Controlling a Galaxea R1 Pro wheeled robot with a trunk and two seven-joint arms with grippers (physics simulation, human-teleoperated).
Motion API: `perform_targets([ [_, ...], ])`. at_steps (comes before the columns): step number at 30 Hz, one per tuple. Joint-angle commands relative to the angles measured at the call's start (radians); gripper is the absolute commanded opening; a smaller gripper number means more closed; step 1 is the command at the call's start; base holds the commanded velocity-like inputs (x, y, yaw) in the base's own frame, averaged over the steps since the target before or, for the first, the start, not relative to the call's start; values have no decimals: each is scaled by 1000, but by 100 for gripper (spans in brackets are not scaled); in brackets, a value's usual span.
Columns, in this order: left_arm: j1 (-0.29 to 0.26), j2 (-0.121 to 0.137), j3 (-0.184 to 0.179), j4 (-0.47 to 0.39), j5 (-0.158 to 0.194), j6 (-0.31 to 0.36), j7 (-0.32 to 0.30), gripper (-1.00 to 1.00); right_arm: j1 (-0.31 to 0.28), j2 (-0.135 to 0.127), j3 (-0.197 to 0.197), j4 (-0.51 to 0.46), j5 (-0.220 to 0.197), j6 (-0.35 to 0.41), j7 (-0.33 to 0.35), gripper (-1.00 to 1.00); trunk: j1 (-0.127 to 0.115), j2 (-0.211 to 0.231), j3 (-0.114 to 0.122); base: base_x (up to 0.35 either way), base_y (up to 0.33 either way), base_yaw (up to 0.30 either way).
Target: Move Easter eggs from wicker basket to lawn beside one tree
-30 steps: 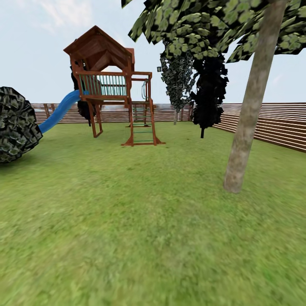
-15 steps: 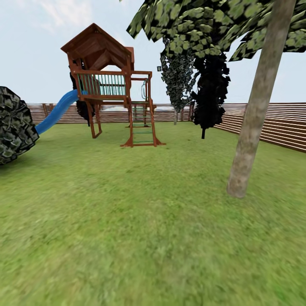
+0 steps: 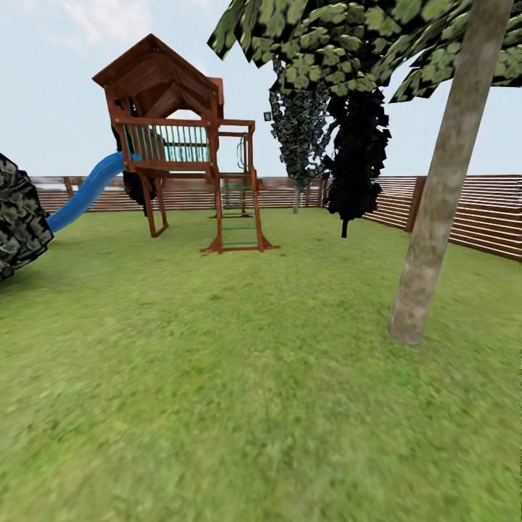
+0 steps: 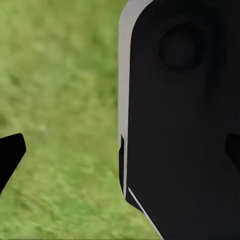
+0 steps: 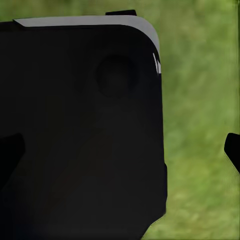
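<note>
Lawn (image 3: 217, 377) ahead — tree (image 3: 435, 217) at right (pale trunk); left gripper (image 4: 120, 150) and right gripper (image 5: 120, 150) fingers spread apart, empty.

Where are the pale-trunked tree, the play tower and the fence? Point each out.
tree (image 3: 435, 217): head view, middle of its pale trunk.
play tower (image 3: 171, 142): head view, the railed deck under the roof.
fence (image 3: 486, 214): head view, slats right of the trunk.
</note>
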State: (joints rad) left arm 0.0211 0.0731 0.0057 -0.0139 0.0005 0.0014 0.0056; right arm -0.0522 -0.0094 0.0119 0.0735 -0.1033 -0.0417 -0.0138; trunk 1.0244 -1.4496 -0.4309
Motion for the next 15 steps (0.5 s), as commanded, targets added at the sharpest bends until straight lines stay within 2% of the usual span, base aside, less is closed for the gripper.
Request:
perform_targets([
  [1,0,0,0,-1,0,0,1,100,-2,0,2,3,-10,-4,0,100,1,0,-1,328,0,-227],
  [5,0,0,0,-1,1,0,1,100,-2,0,2,3,-10,-4,0,100,1,0,-1,328,0,-169],
  [15,0,0,0,-1,0,0,1,100,-2,0,2,3,-10,-4,0,100,1,0,-1,328,0,-13],
])
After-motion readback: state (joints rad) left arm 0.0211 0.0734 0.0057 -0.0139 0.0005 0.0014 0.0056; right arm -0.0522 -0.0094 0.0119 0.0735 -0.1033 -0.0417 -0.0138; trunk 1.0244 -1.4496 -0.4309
